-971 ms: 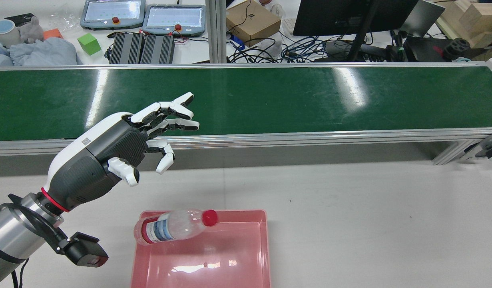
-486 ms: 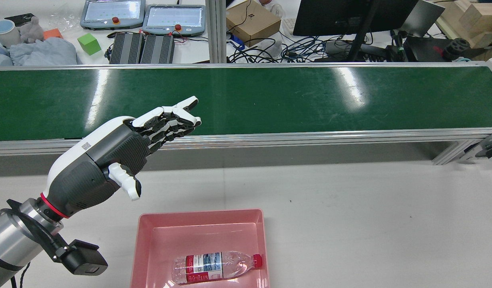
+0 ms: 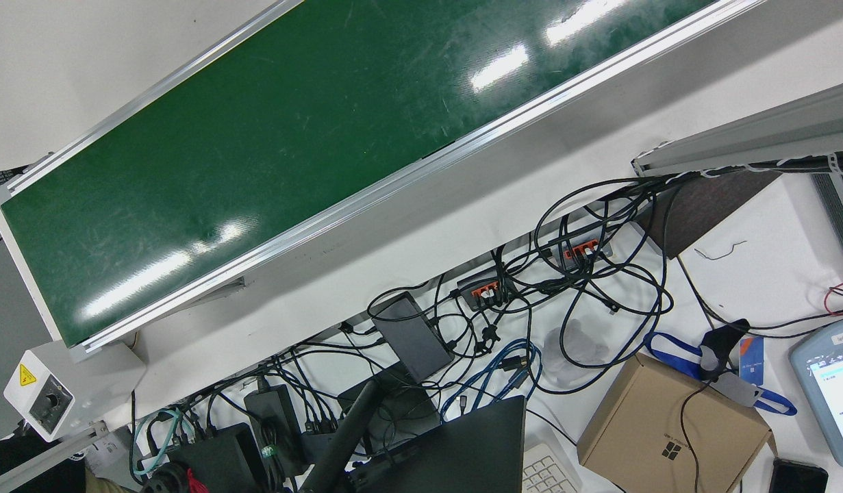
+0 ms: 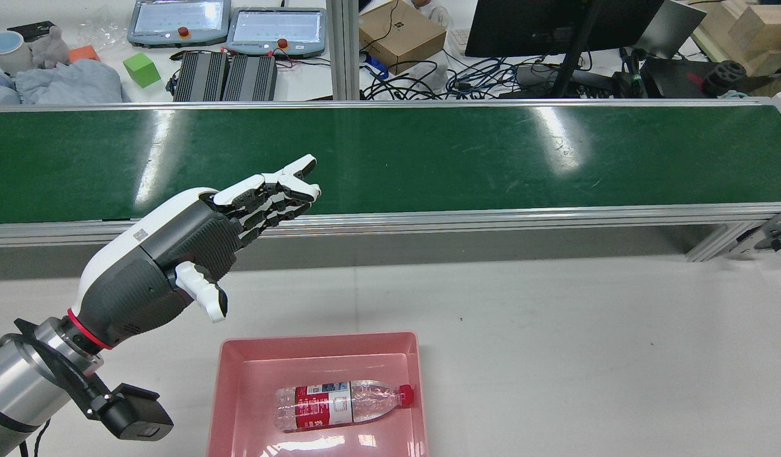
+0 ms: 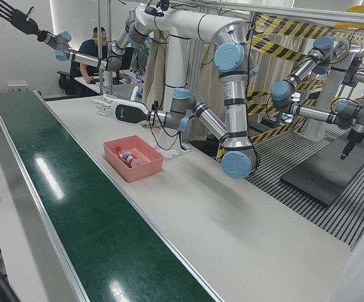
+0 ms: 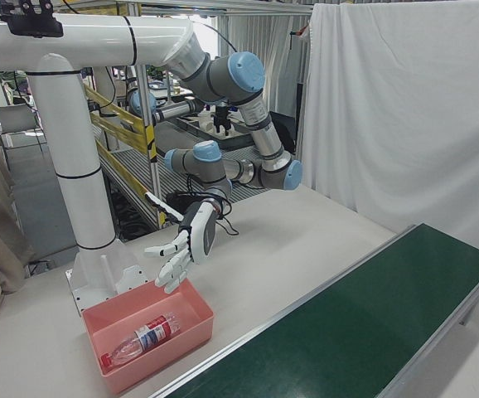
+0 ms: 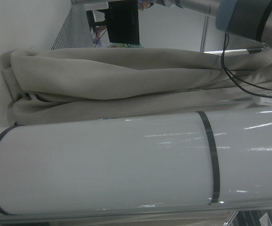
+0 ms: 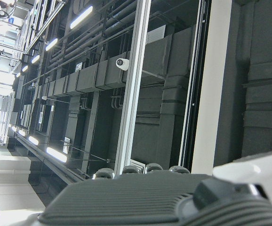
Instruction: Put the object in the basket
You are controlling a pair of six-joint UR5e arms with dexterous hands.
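The bottle (image 4: 342,405), just dropped, now lies flat inside the pink basket (image 4: 233,406), so the placing looks done. The left hand (image 4: 193,247) hovers above, empty, fingers straight and apart. The right hand seems raised far off; its fingers can't be judged.

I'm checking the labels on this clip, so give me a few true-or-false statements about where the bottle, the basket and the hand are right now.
1. The bottle lies on its side inside the pink basket. True.
2. The left hand grips the bottle. False: it is open, above the basket, holding nothing.
3. The bottle's cap is blue. False: it is red.
4. The green conveyor belt has nothing on it. True.
5. The basket sits on the belt. False: it sits on the white table.
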